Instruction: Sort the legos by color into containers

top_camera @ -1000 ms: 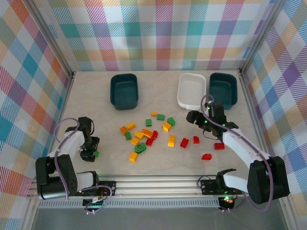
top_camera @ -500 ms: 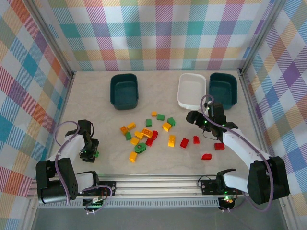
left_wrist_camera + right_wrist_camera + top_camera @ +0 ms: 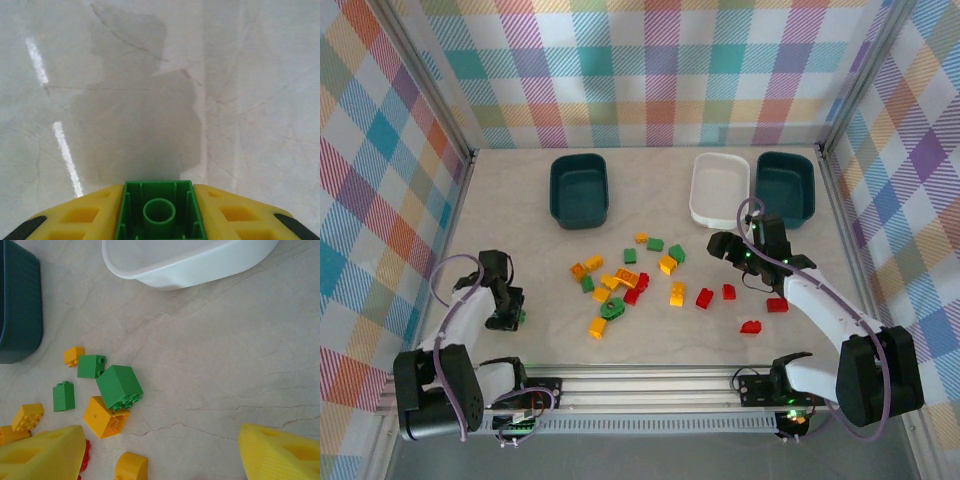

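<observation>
Top view, left tool (image 3: 507, 318): low over the near-left surface (image 3: 520, 230), well apart from the loose legos (image 3: 630, 280) at mid-surface.
Top view, far edge: left teal tub (image 3: 579, 190), white tub (image 3: 720, 190) and right teal tub (image 3: 785, 187).
Top view, right tool (image 3: 720, 245): just in front of the white tub.
Left wrist view, green lego (image 3: 160, 212): gripped between both yellow fingers (image 3: 85, 215) of the left tool, hollow underside toward the camera.
Right wrist view, right tool: open, its fingers wide apart above bare surface, with green and yellow-orange legos to one side.
</observation>
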You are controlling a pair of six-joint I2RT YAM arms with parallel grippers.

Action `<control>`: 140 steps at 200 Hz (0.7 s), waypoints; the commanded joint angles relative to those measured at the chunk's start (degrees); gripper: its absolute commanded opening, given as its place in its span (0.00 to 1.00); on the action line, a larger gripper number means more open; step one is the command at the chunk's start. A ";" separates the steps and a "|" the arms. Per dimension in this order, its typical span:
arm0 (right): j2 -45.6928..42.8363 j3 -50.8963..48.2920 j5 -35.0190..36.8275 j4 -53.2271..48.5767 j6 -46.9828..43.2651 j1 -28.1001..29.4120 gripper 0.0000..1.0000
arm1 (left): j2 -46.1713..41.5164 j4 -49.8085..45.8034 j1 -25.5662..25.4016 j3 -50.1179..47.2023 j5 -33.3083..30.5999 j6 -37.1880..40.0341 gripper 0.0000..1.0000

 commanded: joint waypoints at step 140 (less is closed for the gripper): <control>2.96 -1.00 6.59 2.39 -0.09 1.20 0.80 | 42.51 0.57 -14.89 58.85 2.85 23.61 0.32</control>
